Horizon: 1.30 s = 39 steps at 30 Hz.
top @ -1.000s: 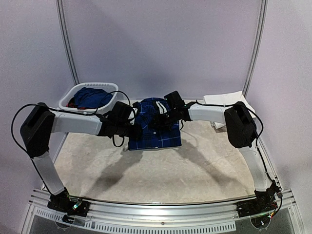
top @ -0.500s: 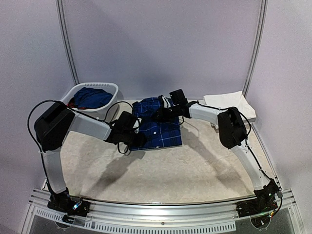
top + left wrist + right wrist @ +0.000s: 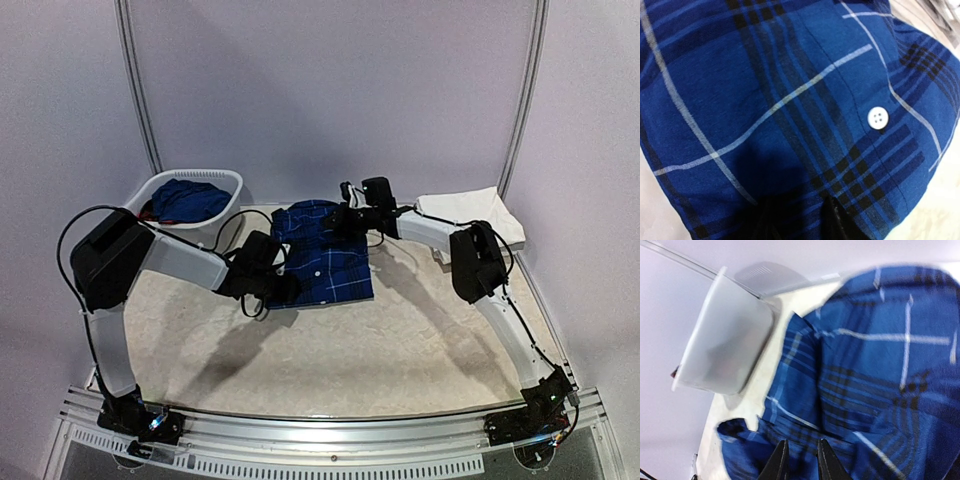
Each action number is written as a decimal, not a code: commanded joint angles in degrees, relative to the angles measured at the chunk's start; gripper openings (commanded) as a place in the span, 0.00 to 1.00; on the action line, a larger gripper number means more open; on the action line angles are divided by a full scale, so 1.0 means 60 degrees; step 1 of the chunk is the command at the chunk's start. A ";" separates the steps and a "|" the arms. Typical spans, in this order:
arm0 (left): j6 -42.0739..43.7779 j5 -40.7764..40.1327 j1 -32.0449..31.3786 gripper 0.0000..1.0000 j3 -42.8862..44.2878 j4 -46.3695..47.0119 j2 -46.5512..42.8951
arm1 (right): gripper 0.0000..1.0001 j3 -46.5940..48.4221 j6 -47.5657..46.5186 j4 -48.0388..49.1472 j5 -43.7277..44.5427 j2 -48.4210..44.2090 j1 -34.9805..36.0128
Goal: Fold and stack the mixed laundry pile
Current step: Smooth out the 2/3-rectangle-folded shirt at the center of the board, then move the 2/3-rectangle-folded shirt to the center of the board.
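The navy plaid shirt (image 3: 326, 256) lies folded on the table's middle, towards the back. My left gripper (image 3: 284, 286) sits at its near left corner. In the left wrist view the plaid cloth (image 3: 790, 100) fills the frame, and the gripper (image 3: 795, 212) is partly open over it. My right gripper (image 3: 346, 216) hovers over the shirt's far edge. The right wrist view shows its jaws (image 3: 801, 446) a little apart above the rumpled shirt (image 3: 875, 370), with nothing between them. More of the laundry pile, a solid blue piece (image 3: 190, 198) and a bit of red (image 3: 148, 212), lies in the basket.
The oval white basket (image 3: 228, 180) stands at the back left; its wall (image 3: 725, 335) also shows in the right wrist view. A folded white cloth (image 3: 470, 208) lies at the back right. Beige table surface (image 3: 400, 340) stretches in front of the shirt.
My left arm lowered at the shirt's near left corner. The right gripper drew back to the shirt's far edge and its jaws parted slightly.
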 commanded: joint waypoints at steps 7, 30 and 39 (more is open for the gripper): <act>0.1297 -0.2051 -0.0610 0.88 0.0055 -0.1625 -0.1649 | 0.24 -0.2934 -0.1665 -0.1113 0.1803 -0.4504 0.0063; 0.9606 -0.5059 -0.3211 0.95 0.1782 -0.3003 -0.0132 | 0.30 -1.1405 -0.1500 -0.2578 0.5170 -1.2042 0.0058; 0.9808 -0.5268 -0.3211 0.90 0.3276 -0.3700 0.1397 | 0.31 -1.2945 -0.1368 -0.2740 0.5970 -1.4262 0.0064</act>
